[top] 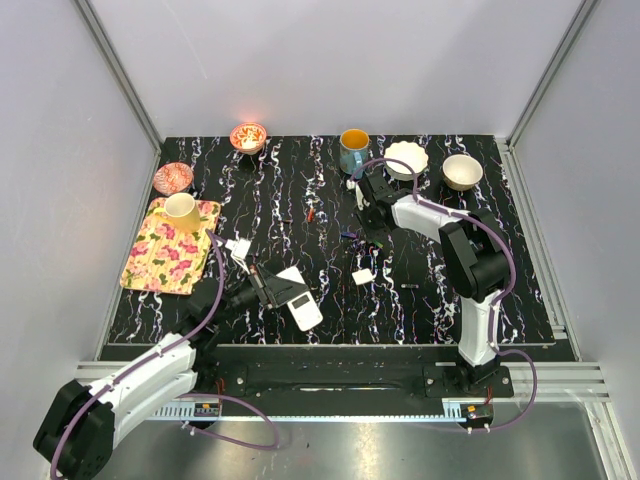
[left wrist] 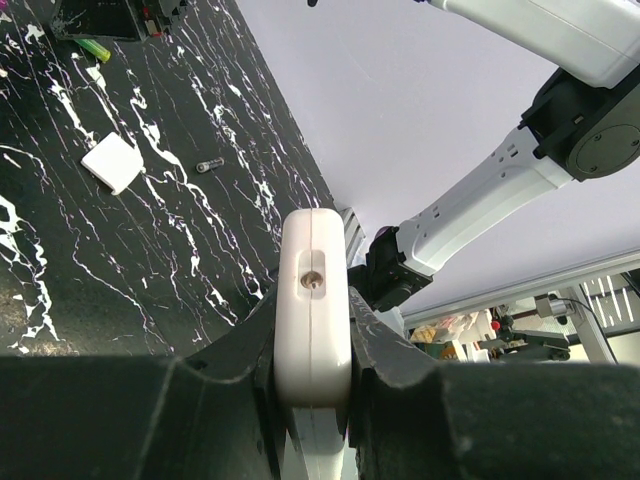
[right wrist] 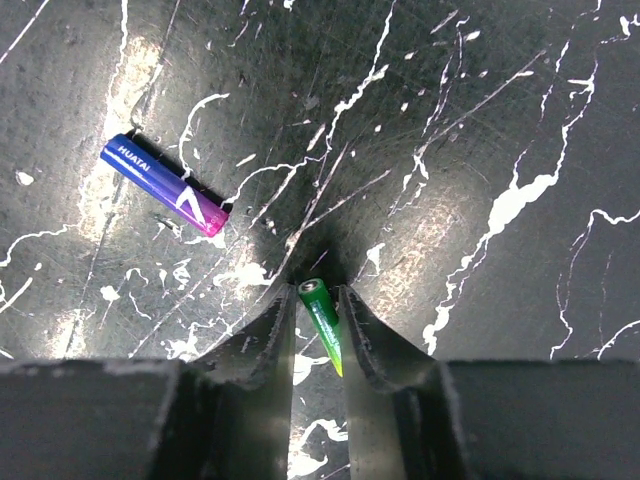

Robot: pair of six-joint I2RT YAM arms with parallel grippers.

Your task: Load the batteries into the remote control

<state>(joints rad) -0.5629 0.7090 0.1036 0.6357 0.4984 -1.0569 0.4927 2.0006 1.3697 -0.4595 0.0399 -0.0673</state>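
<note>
Remote control [top: 301, 300] fast in closed left gripper [top: 262, 287], close to near edge of table [top: 250, 180]. Farther out, mid-table: green battery [right wrist: 322, 325] lying between narrowly parted fingers of right gripper [right wrist: 318, 300], long axis slanted slightly across the gap, no firm hold apparent yet. Purple battery [right wrist: 165, 186] loose beside it, apart. Open tabletop around both; right arm clearly nearer, table edges well off.

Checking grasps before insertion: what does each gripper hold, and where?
Left gripper: remote control, pinched across flat faces. Right gripper: straddling green battery, grip unclear.
</note>
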